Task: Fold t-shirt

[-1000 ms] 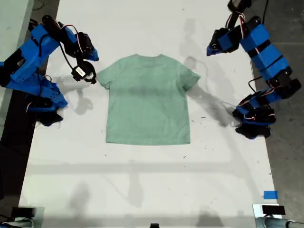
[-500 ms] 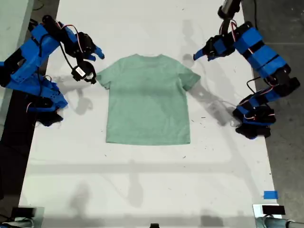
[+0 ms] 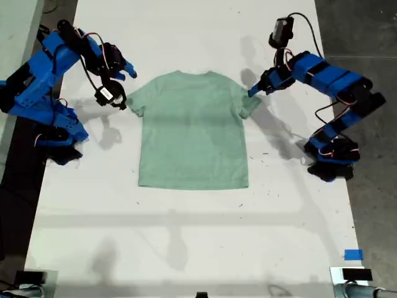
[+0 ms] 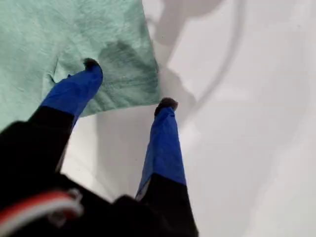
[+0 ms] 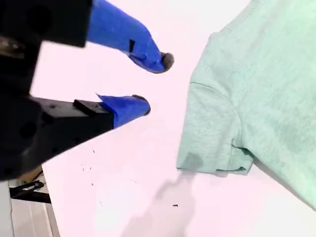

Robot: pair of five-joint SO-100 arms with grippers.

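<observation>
The tee (image 3: 193, 129) lies flat and face up on the table (image 3: 186, 230), neck toward 12 o'clock in the exterior view. My first gripper (image 3: 253, 90) is spread wide over the sleeve at the tee's 2 o'clock — 1 fingertip (image 4: 91, 64) above cloth, 1 off it. My second gripper (image 3: 129, 70) hangs open near the 10 o'clock sleeve, holding nothing.

Two blue SO-100 arms with black joints

My first gripper (image 4: 127, 85) and second gripper (image 5: 152, 82) have tapered blue fingers tipped with dark pads; black servo housings, red-and-white wires and looping black cables run along both arms.
</observation>
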